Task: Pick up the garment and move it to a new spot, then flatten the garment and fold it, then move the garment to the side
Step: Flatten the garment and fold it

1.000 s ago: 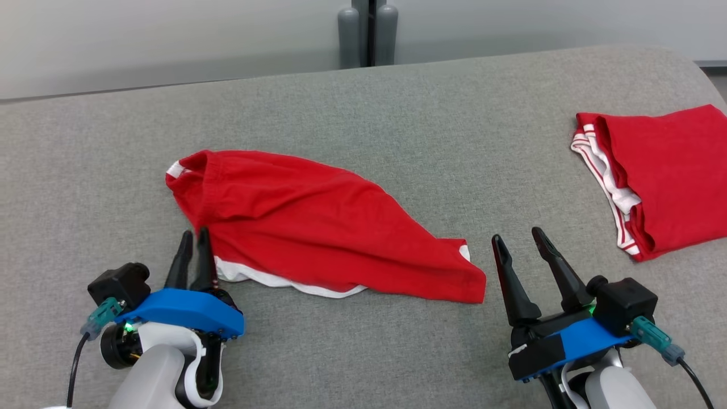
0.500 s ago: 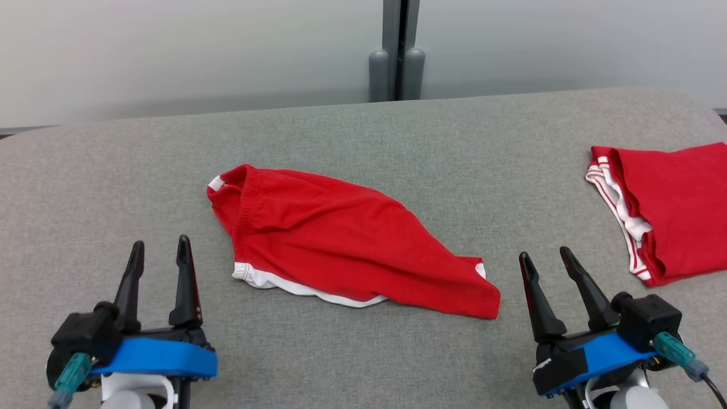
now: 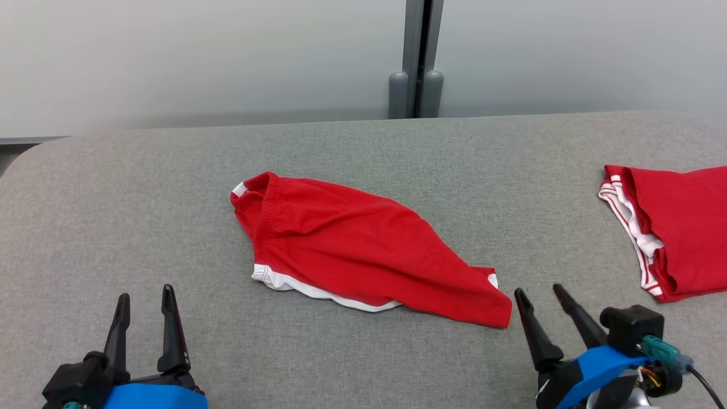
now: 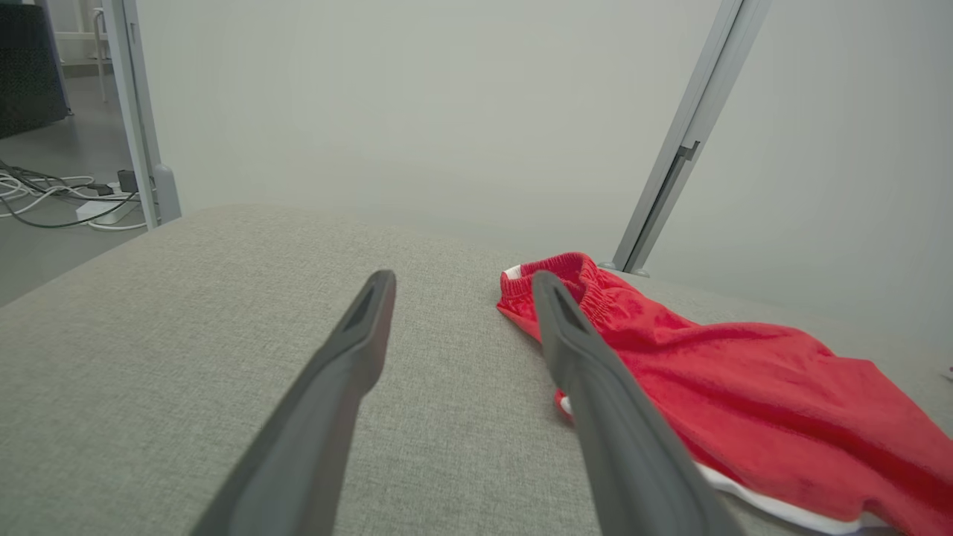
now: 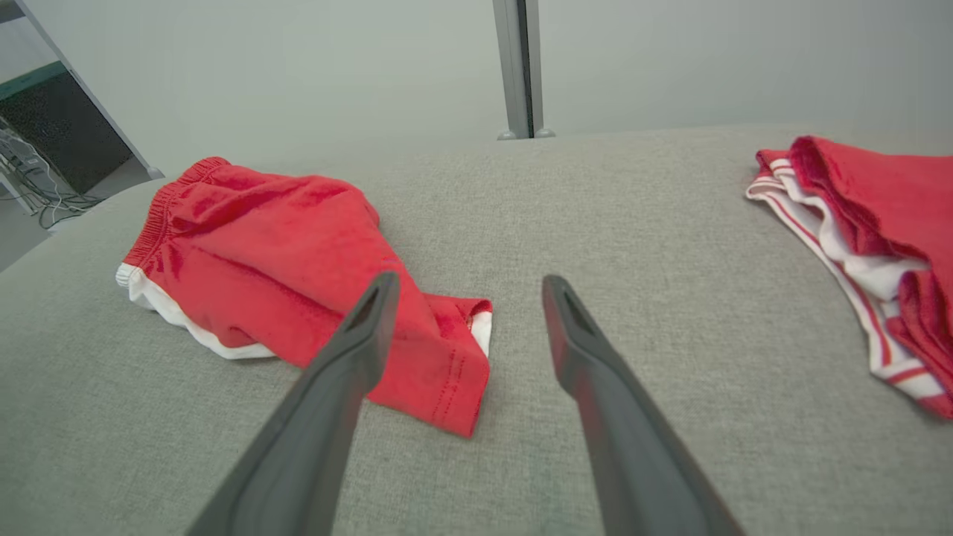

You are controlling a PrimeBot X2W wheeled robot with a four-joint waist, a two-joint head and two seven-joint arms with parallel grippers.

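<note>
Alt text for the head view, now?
A crumpled red fabric garment with white trim lies centre on a grey upholstered surface; a second red garment with white stripes sits at the right edge. The left gripper and right gripper sit low, jaws open, empty.

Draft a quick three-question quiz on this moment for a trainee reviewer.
1. True or false: the left claw is shut on the middle red garment.
2. Which lies closest to the right claw? A) the middle garment's right corner B) its elastic waistband C) the second red garment
3. Fill in: the middle garment's white trim runs along the edge facing ___ the robot.
Key: 1 false, both claws are open and off the cloth; 2 A; 3 toward.
</note>
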